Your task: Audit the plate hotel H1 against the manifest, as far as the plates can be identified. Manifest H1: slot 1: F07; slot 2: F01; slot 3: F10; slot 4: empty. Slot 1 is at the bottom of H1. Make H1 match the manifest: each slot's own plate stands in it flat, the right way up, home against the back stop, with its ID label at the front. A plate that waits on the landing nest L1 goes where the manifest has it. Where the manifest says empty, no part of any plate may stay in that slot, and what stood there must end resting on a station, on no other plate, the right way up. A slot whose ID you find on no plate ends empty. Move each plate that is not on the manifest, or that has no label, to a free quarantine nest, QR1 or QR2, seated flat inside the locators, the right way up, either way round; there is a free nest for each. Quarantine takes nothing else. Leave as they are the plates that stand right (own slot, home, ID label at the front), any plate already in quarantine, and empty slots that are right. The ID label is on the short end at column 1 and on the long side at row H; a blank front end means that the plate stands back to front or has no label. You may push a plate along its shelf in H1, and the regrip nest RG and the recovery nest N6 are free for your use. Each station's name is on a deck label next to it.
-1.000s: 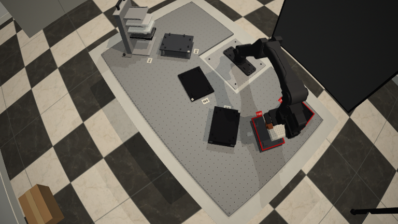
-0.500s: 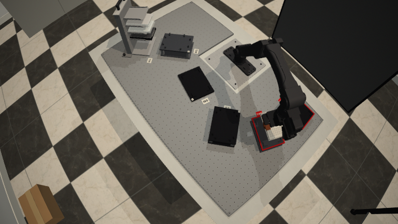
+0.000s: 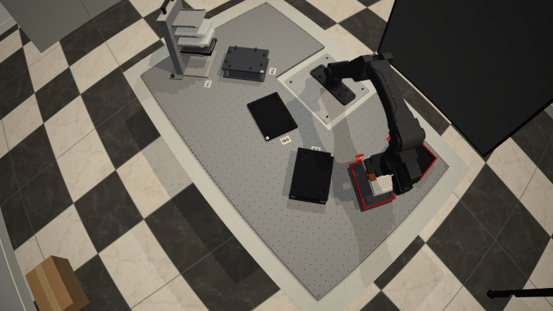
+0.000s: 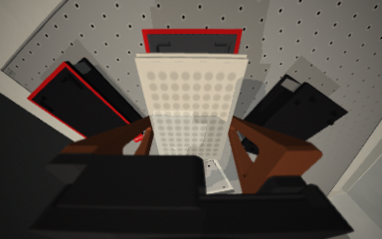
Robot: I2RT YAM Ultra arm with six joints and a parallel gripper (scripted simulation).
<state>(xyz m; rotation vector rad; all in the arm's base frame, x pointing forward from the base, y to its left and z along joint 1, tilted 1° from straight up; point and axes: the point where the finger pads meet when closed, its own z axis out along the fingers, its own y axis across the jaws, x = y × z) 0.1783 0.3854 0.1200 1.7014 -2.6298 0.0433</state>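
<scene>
Down at the lower right of the top view, the gripper [image 3: 376,177] pinches a white well plate [image 3: 382,185] by its long sides, brown fingers spread wide around it. It hangs over a red-edged nest [image 3: 369,204]; whether it touches is hard to judge. A second red-edged nest [image 4: 60,97] lies beside. The plate rack [image 3: 173,38] stands upper left, well apart.

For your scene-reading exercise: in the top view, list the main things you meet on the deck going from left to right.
Plate hotel → raised black nest → flat black nest → black nest → red-edged nest → white plate gripped in the tool.
</scene>
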